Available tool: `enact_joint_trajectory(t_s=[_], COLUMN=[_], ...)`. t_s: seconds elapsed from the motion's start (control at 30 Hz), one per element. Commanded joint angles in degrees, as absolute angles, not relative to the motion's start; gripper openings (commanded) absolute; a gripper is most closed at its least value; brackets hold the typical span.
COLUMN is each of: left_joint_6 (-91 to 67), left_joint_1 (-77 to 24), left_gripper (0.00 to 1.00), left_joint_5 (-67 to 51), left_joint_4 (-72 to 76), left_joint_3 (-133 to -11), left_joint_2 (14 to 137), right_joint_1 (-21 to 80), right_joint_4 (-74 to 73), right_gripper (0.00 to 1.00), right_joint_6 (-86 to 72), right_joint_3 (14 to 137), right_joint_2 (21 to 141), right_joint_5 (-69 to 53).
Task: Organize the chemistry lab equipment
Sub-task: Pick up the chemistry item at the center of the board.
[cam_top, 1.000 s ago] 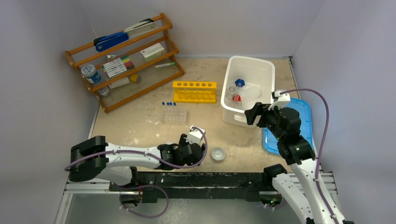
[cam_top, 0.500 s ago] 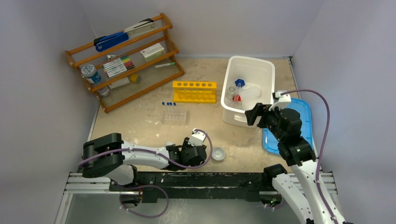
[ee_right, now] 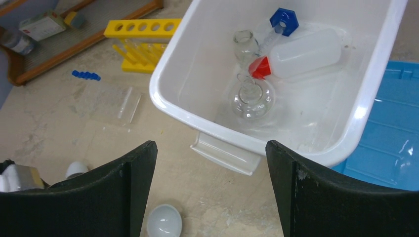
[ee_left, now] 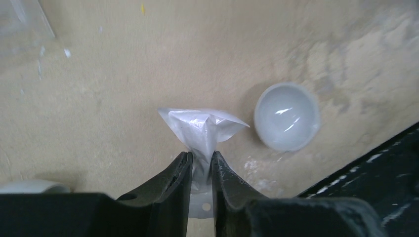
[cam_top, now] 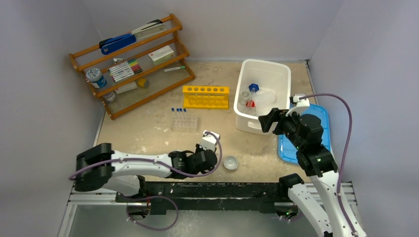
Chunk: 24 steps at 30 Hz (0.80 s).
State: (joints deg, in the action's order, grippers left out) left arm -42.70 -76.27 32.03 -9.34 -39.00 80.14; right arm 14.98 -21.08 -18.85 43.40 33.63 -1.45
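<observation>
My left gripper (ee_left: 201, 155) is shut on a crumpled, translucent white plastic piece (ee_left: 202, 126), just above the tabletop. A small round clear dish (ee_left: 287, 116) sits to its right, also seen as the dish (cam_top: 230, 163) beside the left gripper (cam_top: 216, 161). My right gripper (ee_right: 211, 145) hangs open and empty at the near edge of the white bin (ee_right: 173, 106). In the bin lie a white squeeze bottle (ee_right: 306, 52) with a red nozzle, a round flask (ee_right: 253, 98), a small flask (ee_right: 244, 42) and a blue-capped tube (ee_right: 282, 19).
A yellow six-hole rack (cam_top: 205, 96) stands mid-table. In front of it are blue-capped tubes in a clear tube tray (cam_top: 184, 123). A blue lid (cam_top: 323, 123) lies under the right arm. The wooden shelf (cam_top: 131, 64) fills the back left.
The left jaws have closed on the white plastic piece, after the left arm shifted slightly right towards the dish. The right arm has barely moved.
</observation>
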Motion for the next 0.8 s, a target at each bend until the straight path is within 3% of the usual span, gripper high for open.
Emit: enact_joint_trajectory(t_s=[0.0, 0.13, 0.3, 0.53, 0.6, 0.77], left_joint_6=[-34.36, -24.45, -17.52, -13.73, -13.28, -13.03], left_joint_1=[-76.53, -76.47, -76.38, -73.54, -73.23, -71.81], left_gripper=[0.19, 0.19, 0.2, 0.2, 0.2, 0.2], left_joint_5=[36.15, 37.43, 37.77, 31.74, 30.86, 29.12], left_joint_4=[-0.92, 2.53, 1.83, 4.87, 4.96, 4.62], left_joint_3=[-40.33, -44.35, -55.81, -64.62, -65.81, -67.83], left_joint_2=[69.0, 68.69, 76.91, 84.4, 84.81, 84.94], right_joint_1=[15.09, 15.12, 15.12, 15.15, 15.2, 15.2], right_joint_4=[-18.72, -16.66, -14.61, -15.02, -15.37, -15.98], right_gripper=[0.84, 0.83, 0.61, 0.43, 0.43, 0.57], right_joint_6=[-18.18, -17.31, -16.73, -13.82, -13.4, -12.66], right_joint_3=[48.04, 49.09, 50.65, 52.12, 52.05, 51.15], right_joint_2=[34.4, 36.95, 38.87, 39.82, 39.44, 39.74], right_joint_5=[-8.4, -14.39, -21.31, -28.97, -30.04, -33.84])
